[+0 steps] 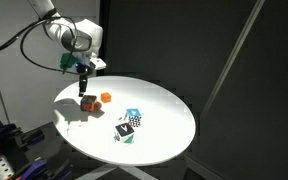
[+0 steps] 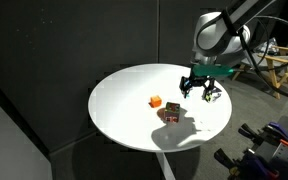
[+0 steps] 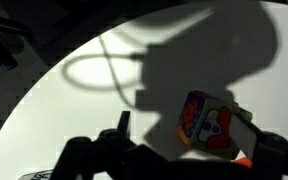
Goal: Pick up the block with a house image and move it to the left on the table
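Note:
The block with a house image (image 1: 88, 103) has dark red sides and lies on the round white table (image 1: 169, 125), near its edge; it also shows in the other exterior view (image 2: 170, 115). In the wrist view its pale picture face (image 3: 209, 125) shows red and blue shapes. My gripper (image 1: 84, 72) hangs open and empty a short way above the block, not touching it, and is seen in an exterior view (image 2: 200, 92) with its fingers spread. In the wrist view the dark fingers (image 3: 184, 145) frame the block from below.
A small plain orange cube (image 1: 106, 98) sits right beside the house block (image 2: 155, 101). A blue-and-white cube (image 1: 132, 115) and a black-and-white patterned one (image 1: 125, 130) lie nearer the table's middle. Dark wall panels stand on some sides of the table.

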`<action>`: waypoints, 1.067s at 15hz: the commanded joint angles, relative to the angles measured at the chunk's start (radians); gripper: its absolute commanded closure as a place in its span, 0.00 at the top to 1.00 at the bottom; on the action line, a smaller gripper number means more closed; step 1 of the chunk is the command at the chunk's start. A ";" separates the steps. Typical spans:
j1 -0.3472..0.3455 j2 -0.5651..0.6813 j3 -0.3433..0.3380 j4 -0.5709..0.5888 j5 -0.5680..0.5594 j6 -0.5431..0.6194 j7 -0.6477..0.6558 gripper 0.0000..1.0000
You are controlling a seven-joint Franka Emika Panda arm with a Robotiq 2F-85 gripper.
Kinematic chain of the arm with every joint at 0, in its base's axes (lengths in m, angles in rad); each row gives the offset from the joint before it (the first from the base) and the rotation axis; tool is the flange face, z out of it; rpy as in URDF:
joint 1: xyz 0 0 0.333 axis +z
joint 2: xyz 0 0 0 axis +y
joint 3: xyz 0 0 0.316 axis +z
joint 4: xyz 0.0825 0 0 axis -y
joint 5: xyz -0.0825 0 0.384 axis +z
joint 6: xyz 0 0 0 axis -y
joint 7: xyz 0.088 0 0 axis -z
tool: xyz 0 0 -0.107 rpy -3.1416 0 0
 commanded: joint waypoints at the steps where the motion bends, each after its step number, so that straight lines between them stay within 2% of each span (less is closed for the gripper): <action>1: -0.019 -0.111 0.000 -0.068 -0.044 -0.061 -0.096 1.00; 9: -0.051 -0.299 0.003 -0.164 -0.086 -0.192 -0.239 1.00; 16: -0.076 -0.450 0.005 -0.244 -0.069 -0.261 -0.253 1.00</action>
